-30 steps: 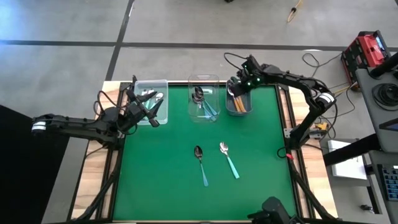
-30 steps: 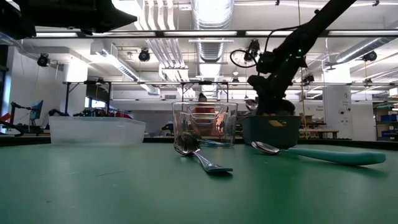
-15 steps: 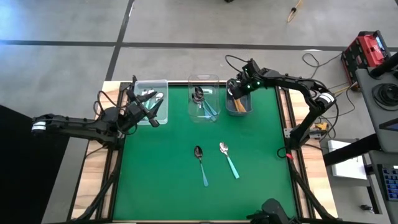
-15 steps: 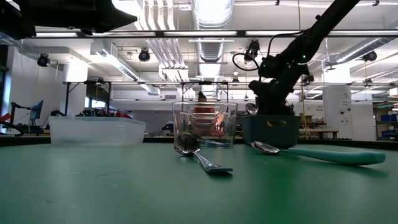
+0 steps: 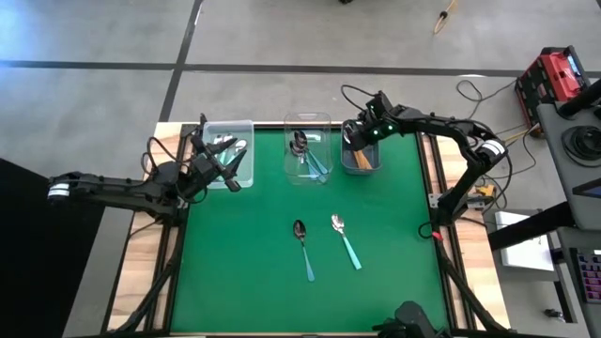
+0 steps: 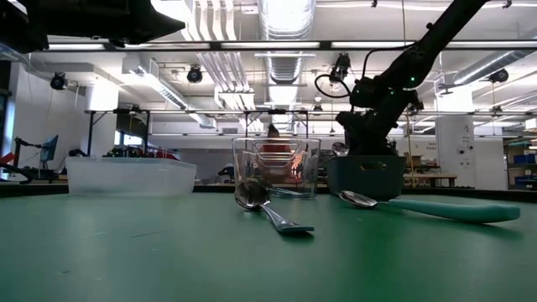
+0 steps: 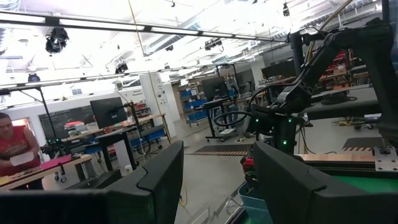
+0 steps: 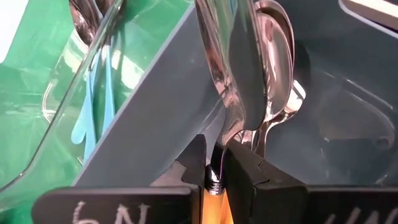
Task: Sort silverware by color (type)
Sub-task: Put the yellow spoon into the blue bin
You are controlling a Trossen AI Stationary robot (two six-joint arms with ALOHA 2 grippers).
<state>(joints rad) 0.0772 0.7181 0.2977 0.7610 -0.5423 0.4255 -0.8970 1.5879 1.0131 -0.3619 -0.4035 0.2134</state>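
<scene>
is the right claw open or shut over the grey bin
Shut on an orange-handled spoon: in the right wrist view the right claw pinches the spoon's neck between its fingers, bowl inside the grey bin.

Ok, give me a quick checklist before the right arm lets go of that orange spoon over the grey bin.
1. Right end effector shut on orange spoon: ok.
2. Spoon bowl inside grey bin: ok.
3. Bin holds only orange handles: cannot tell.
4. Left end effector away from it, by the left bin: ok.
5. Two spoons on the mat, blue spoon and mint spoon, unsorted: not ok.
</scene>
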